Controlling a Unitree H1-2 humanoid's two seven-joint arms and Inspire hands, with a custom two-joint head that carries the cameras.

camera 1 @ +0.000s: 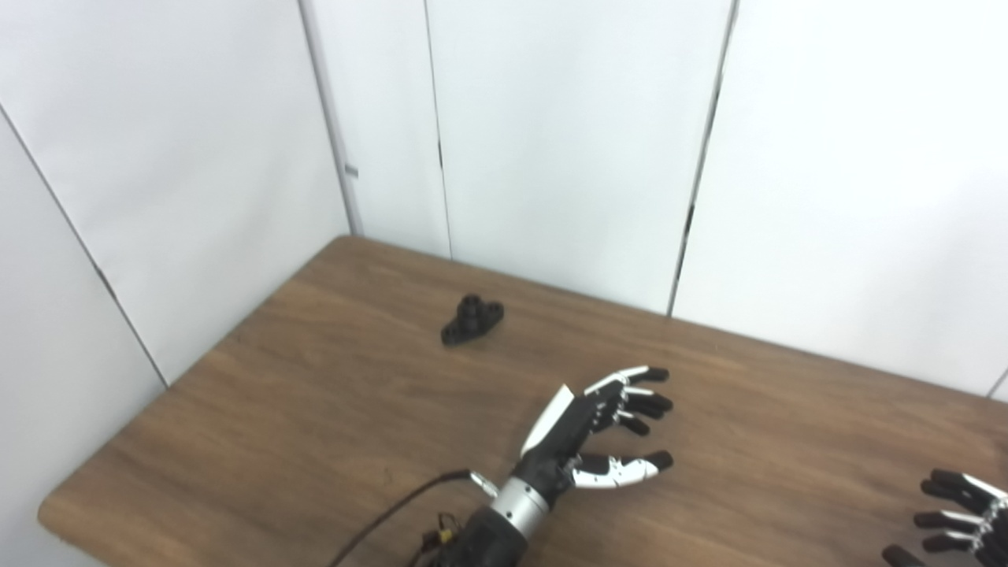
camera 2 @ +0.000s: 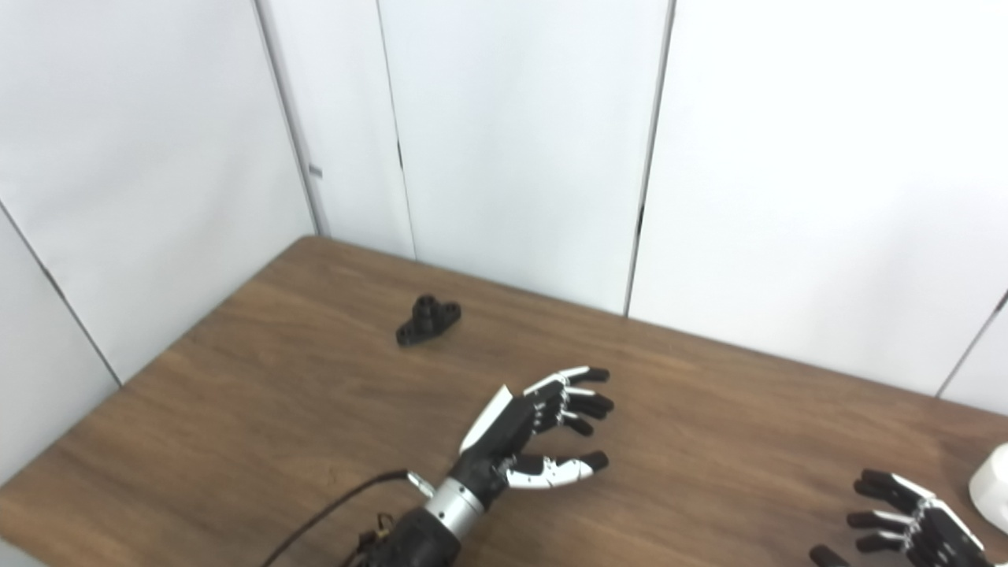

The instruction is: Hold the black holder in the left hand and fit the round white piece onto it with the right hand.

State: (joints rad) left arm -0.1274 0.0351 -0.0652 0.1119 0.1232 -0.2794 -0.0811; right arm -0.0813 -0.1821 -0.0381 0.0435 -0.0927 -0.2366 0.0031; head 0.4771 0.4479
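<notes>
The black holder (camera 1: 471, 319) lies on the wooden table (camera 1: 315, 409), a little left of centre in the frame and toward the table's far edge. It is a small, dark, lumpy part with a raised round boss in the middle and a lobe at each end, resting flat with nothing touching it.

The round white piece (camera 2: 994, 487) shows only in the right eye view, cut off by the right edge of the frame low down, so I see just its curved white side sitting on the table. It is well apart from the holder, on the opposite side of the picture.

My left hand (camera 1: 600, 429) hovers below centre of the frame, lower and to the right of the holder and well apart from it. It holds nothing: the fingers (camera 1: 642, 402) are extended and lightly spread, pointing right, with the thumb (camera 1: 622, 469) held apart beneath them. A dark cable (camera 1: 394, 512) loops off its wrist toward the bottom edge.

My right hand (camera 2: 906, 520) sits in the lower right corner, partly cropped. Its dark-tipped fingers are splayed, point left, and grip nothing. It is just beside the white piece, without touching it.

Behind the table stand plain white wall panels (camera 1: 551, 118) with thin vertical seams.
</notes>
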